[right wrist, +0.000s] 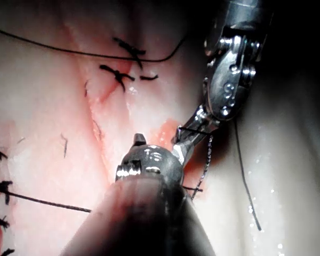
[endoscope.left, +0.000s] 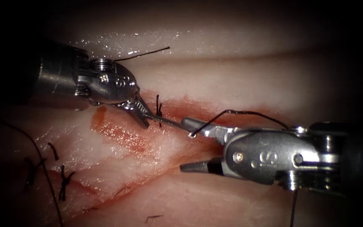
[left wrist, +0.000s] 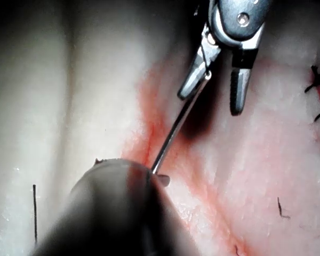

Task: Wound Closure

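Over the cut [endoscope.left: 198, 115] in the tissue [endoscope.left: 240, 84], the left tool [endoscope.left: 141, 113] is clamping the needle [endoscope.left: 171, 124] near one end. The right tool [endoscope.left: 190, 145] is hanging with jaws apart, its upper jaw touching the needle's other end, where the thread [endoscope.left: 248, 112] is joining.

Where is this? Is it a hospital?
More likely a practice bench than a hospital. The left tool holds a needle above a cut in the tissue. The right tool is open, and finished stitches sit nearby.

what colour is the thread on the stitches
Black. The tied stitches show best in the endoscope view, dark knots against the pale tissue.
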Robot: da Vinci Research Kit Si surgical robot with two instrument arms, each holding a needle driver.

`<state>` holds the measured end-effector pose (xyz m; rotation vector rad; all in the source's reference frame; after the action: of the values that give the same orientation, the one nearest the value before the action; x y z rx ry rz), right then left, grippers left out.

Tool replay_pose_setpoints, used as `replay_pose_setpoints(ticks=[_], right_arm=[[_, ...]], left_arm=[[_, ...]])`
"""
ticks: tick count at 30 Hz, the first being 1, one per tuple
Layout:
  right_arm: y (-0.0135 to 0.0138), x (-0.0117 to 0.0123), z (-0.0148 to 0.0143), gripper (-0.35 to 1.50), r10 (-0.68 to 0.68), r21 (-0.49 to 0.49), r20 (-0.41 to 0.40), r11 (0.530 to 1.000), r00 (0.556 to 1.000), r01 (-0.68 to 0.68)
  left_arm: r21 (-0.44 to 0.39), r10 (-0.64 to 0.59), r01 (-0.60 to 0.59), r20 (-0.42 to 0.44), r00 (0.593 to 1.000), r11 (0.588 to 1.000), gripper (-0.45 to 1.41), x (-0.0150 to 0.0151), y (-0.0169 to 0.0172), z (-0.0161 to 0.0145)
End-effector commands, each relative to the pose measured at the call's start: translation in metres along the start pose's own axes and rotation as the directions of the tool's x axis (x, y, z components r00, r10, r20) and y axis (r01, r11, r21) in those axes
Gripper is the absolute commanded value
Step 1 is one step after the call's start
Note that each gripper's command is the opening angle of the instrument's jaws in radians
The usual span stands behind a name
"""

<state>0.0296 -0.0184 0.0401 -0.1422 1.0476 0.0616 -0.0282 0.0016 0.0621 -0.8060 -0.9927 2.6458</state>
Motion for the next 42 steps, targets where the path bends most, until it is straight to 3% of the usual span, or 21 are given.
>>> replay_pose_setpoints(ticks=[1, 5, 6, 9, 14, 20, 27, 42], right_arm=[[0.0, -0.0012, -0.0001, 1.48, 0.041, -0.058, -0.004, 0.997, 0.999, -0.041], [-0.0009, -0.0036, -0.0014, 1.48, 0.153, -0.206, -0.05, 0.965, 0.987, -0.161], [-0.0009, -0.0036, -0.0014, 1.48, 0.153, -0.206, -0.05, 0.965, 0.987, -0.161], [-0.0012, -0.0047, -0.0021, 1.48, 0.199, -0.267, -0.129, 0.936, 0.971, -0.227], [-0.0025, -0.0056, -0.0021, 1.48, 0.232, -0.358, -0.197, 0.888, 0.953, -0.29], [-0.003, -0.0062, -0.0022, 1.36, 0.276, -0.425, -0.286, 0.822, 0.918, -0.38], [-0.002, -0.0062, -0.0016, 1.38, 0.287, -0.472, -0.359, 0.765, 0.888, -0.438], [0.0004, -0.0038, 0.0015, 1.41, 0.286, -0.514, -0.359, 0.733, 0.888, -0.444]], left_arm=[[0.01, -0.007, 0.008, -0.028, 1.0, 1.0, -0.45, 0.0004, -0.0002, 0.0007], [0.045, -0.043, 0.051, -0.167, 0.985, 0.998, -0.45, 0.0011, 0.0007, 0.0015], [0.045, -0.043, 0.051, -0.167, 0.985, 0.998, -0.45, 0.0011, 0.0007, 0.0015], [0.067, -0.068, 0.09, -0.28, 0.958, 0.994, -0.45, 0.0018, 0.001, 0.0022], [0.146, -0.078, 0.171, -0.494, 0.866, 0.974, -0.45, 0.0026, 0.0013, 0.0038], [0.199, -0.045, 0.227, -0.649, 0.76, 0.953, -0.45, 0.0026, 0.0019, 0.0056], [0.243, -0.019, 0.276, -0.719, 0.695, 0.93, -0.45, 0.0025, 0.0025, 0.0067], [0.257, -0.007, 0.317, -0.767, 0.641, 0.913, -0.45, 0.0031, 0.0034, 0.0066]])
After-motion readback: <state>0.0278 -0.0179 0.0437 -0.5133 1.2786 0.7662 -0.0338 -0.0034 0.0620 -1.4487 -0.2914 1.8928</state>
